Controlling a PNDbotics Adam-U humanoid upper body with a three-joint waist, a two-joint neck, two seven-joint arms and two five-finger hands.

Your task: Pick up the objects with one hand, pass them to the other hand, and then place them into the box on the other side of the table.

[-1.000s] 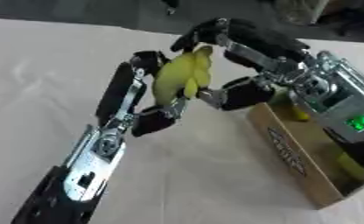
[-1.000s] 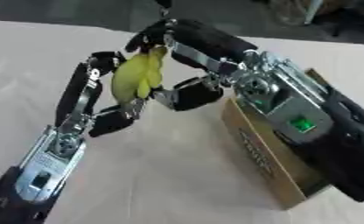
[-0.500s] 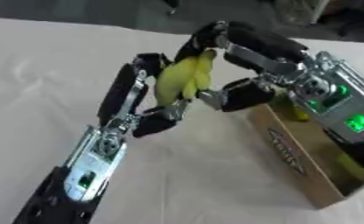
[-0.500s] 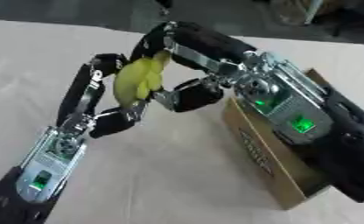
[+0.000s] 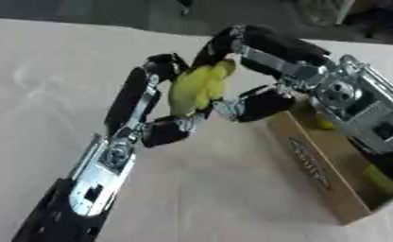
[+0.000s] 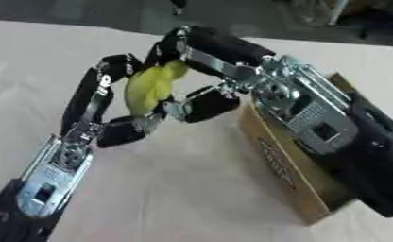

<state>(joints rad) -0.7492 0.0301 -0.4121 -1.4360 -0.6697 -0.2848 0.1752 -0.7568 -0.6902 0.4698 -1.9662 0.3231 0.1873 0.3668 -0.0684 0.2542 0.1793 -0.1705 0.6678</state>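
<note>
Robot hands, two. Left hand (image 5: 146, 106): enters from the lower left, fingers and thumb curled round the yellow object, gripping its lower end and left side. Right hand (image 5: 262, 56): enters from the right, fingers arched over the top of the same object, thumb closing on its right side near the lower end; both hands grasp it at once.

Yellow object (image 5: 196, 87), one: soft-looking, elongated, upright and slightly tilted, held in the air between the two hands above the table, just left of the box. Its exact kind cannot be made out; its lower tip is hidden behind the finger ends.

Cardboard box (image 5: 315, 165), one: brown, open-topped, standing on the table at the right, a dark oval print on its long side. Its far end is covered by the right forearm, and its interior shows only in part. Yellow items inside (image 5: 380, 178), at least two patches visible, shapes unclear.

Table (image 5: 233, 198), one: covered in a pale cloth, cut off at every edge but the far one.
</note>
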